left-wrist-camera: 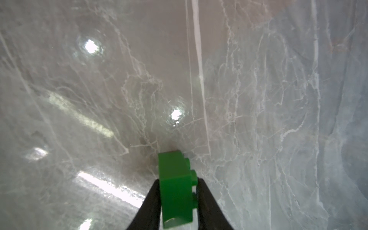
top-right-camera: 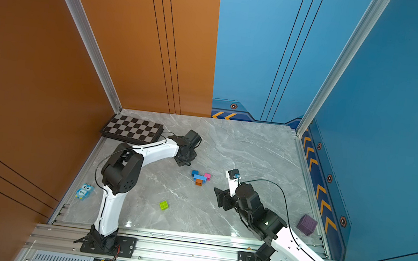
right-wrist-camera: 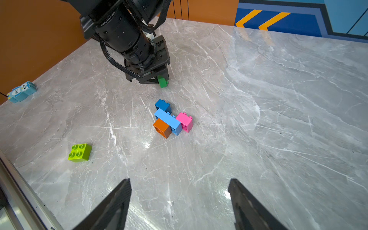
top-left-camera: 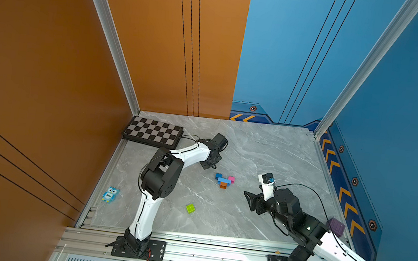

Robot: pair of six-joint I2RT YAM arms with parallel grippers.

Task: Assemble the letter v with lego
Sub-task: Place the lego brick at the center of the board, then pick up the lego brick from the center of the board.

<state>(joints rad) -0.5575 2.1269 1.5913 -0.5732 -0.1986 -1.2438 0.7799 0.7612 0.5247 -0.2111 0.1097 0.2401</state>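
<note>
In a top view, the half-built multicolour brick V (top-left-camera: 224,181) lies mid-worktop (top-left-camera: 281,151). The left gripper (top-left-camera: 209,163) points down just beyond it, and the right gripper (top-left-camera: 248,201) is raised, aimed sideways.

Left wrist: the fingers (left-wrist-camera: 151,199) pinch a small green studded plastic brick (left-wrist-camera: 176,187), studs sideways. Released so, it would likely topple.

Right wrist: the fingers (right-wrist-camera: 121,195) stand wide apart and empty. A loose lime-green studded brick (right-wrist-camera: 80,152) lies well apart.
</note>
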